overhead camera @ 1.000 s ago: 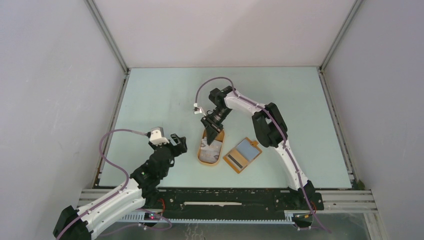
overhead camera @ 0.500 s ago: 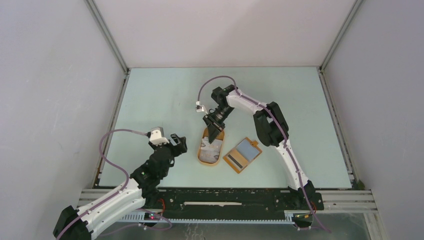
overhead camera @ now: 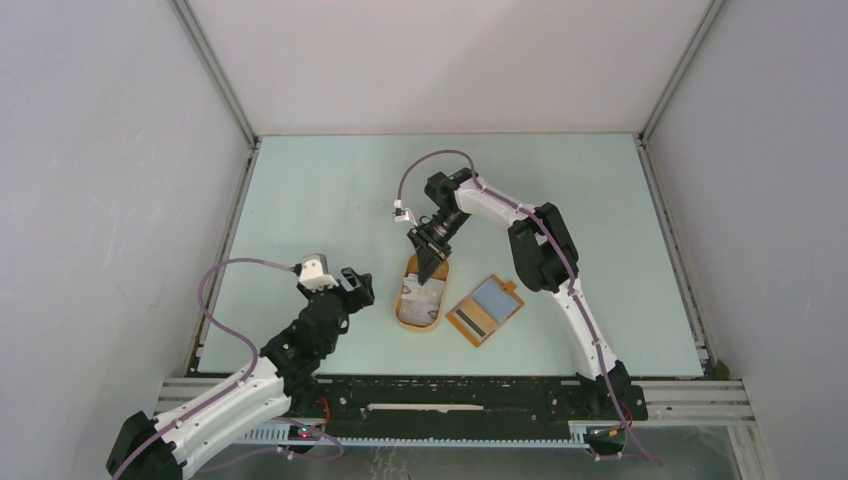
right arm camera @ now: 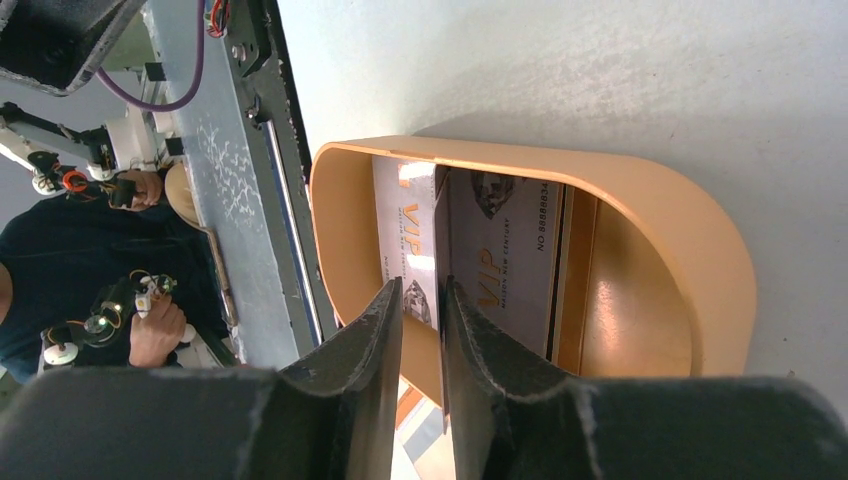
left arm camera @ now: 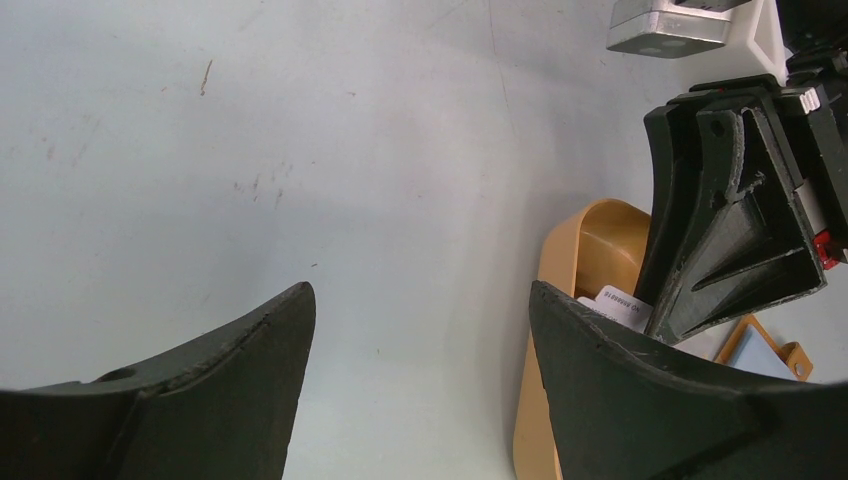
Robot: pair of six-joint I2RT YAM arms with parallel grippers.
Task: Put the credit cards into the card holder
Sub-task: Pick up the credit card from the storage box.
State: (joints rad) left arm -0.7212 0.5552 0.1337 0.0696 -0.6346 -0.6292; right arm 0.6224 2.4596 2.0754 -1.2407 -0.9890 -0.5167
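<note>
Credit cards (right arm camera: 500,250) in orange tray (right arm camera: 705,250); card holder (overhead camera: 485,310) open beside. Left hand (left arm camera: 420,300) apart; right hand (right arm camera: 422,290), nearly closed.

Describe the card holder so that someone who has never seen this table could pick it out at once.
On the pale green table, two orange things lie side by side near the front edge. The card holder is the right-hand one: flat, squarish, open, showing a blue-grey panel and a dark stripe, unlike the oval raised-rim tray beside it.

The left arm (overhead camera: 250,385) and right arm (overhead camera: 560,290) share white shells, black joints, looping purple cables (overhead camera: 432,157) and matte black, ribbed fingers (right arm camera: 370,400).
</note>
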